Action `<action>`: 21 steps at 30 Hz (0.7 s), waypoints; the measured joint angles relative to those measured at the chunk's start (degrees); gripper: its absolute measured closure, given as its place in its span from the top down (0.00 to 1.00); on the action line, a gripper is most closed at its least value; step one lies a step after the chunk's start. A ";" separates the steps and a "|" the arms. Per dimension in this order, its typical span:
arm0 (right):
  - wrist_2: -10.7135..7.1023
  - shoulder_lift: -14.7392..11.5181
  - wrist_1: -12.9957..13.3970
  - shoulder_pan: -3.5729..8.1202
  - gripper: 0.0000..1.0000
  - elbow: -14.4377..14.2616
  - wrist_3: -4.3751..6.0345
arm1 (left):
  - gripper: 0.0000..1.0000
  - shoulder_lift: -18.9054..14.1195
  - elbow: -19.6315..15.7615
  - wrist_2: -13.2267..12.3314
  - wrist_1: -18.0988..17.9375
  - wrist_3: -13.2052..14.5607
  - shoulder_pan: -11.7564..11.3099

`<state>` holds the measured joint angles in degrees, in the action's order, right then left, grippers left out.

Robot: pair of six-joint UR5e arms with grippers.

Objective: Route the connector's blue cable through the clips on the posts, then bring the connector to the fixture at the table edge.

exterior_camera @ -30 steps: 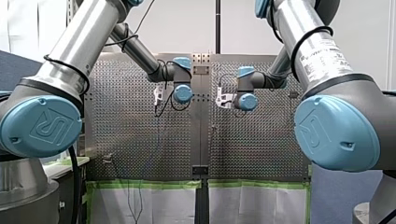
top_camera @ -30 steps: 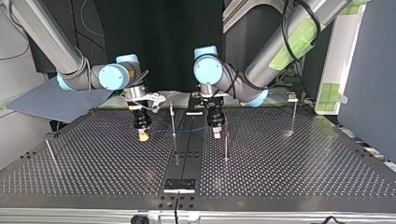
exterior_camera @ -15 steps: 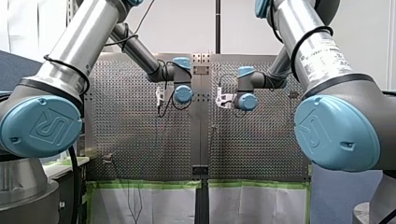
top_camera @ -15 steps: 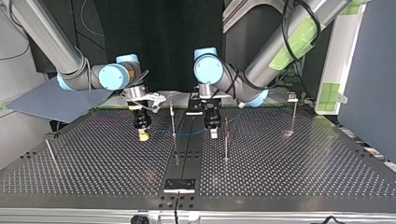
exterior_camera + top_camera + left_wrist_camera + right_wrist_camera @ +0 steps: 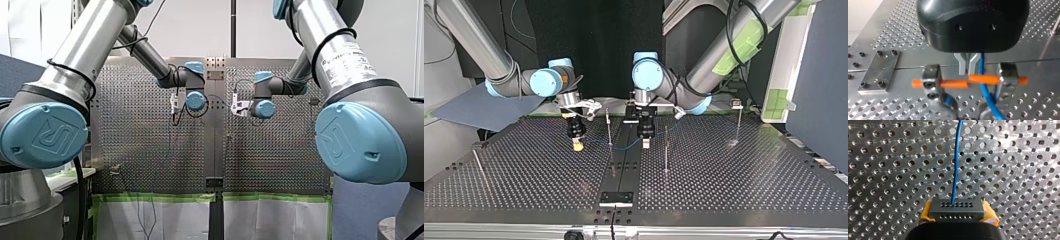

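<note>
The connector [image 5: 956, 207] is clamped between my right gripper's [image 5: 577, 145] yellow-padded fingers, left of the posts [image 5: 609, 127] in the top view. Its blue cable [image 5: 624, 147] sags across to my left gripper [image 5: 645, 144], fingers closed on it. Routing appears unfinished; the near-edge fixture [image 5: 615, 197] lies well apart.

In the left wrist view, the black rounded housing [image 5: 973, 25] of my left gripper [image 5: 969, 72] hid the upper run of the thin blue cable [image 5: 984, 92], so whether the metal fingers [image 5: 963, 66] pinched it could not be told. The picture's edge cut the cable off past the clips. The nearest grey metal clip post [image 5: 931, 85] was blurred. In the right wrist view, the grey perforated connector block [image 5: 957, 208] covered most of the yellow pads [image 5: 925, 213]. In the front view the cable was too thin to follow.
</note>
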<state>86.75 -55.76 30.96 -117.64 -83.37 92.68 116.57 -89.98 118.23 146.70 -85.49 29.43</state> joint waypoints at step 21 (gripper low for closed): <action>4.04 -0.09 -3.76 0.16 0.00 -4.82 -0.78 | 0.00 0.06 -6.26 0.93 -2.91 0.06 0.62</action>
<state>90.80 -55.85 27.20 -117.48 -88.18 91.90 116.63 -96.24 119.15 143.79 -85.44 30.05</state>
